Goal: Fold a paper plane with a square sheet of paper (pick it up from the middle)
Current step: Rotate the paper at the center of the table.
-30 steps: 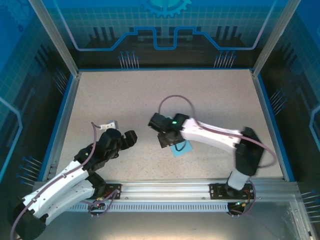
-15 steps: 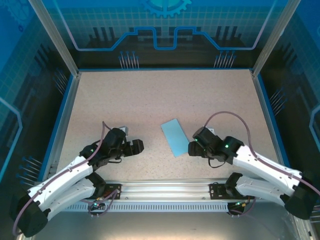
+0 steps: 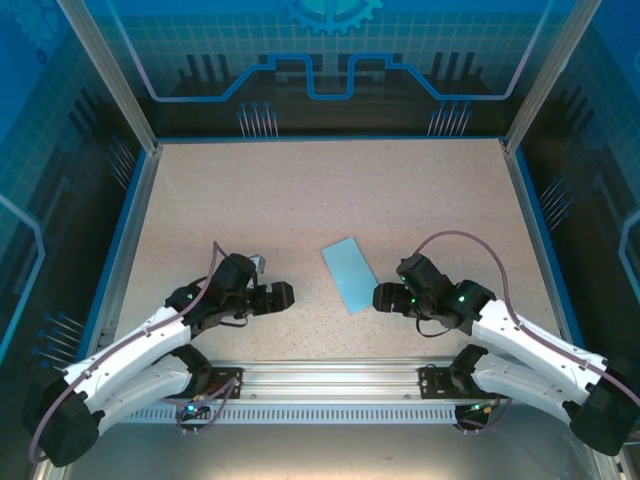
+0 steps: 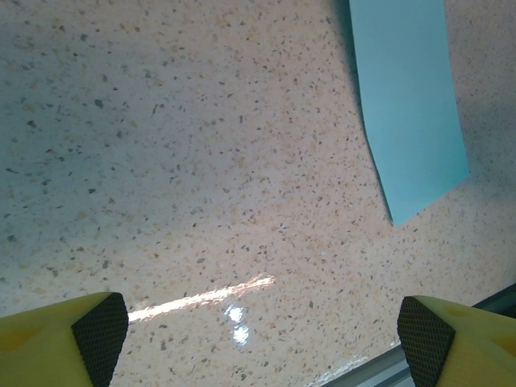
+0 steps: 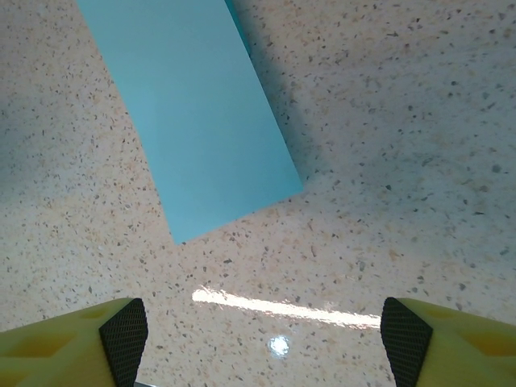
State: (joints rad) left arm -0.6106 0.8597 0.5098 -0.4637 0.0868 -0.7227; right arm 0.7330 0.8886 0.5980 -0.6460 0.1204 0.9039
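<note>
The light-blue sheet of paper point(image 3: 349, 274) lies flat on the speckled table as a long narrow rectangle, slanting from upper left to lower right. My left gripper point(image 3: 280, 296) hovers to its left, open, nothing between the fingers. My right gripper point(image 3: 383, 297) sits just right of the sheet's near corner, also open and empty. In the left wrist view the sheet point(image 4: 407, 105) is at the upper right, well ahead of the gripper point(image 4: 262, 337). In the right wrist view the sheet point(image 5: 189, 113) lies ahead and to the left of the gripper point(image 5: 266, 339), not touching it.
The table point(image 3: 300, 190) is bounded by a blue raised frame on three sides and by an aluminium rail point(image 3: 330, 378) at the near edge. Both arms reach in low from the near corners. Open tabletop stretches behind the sheet.
The right arm has drawn back from over the sheet to the right and its jaws have opened, leaving the sheet lying free. The left gripper has edged right toward the sheet.
</note>
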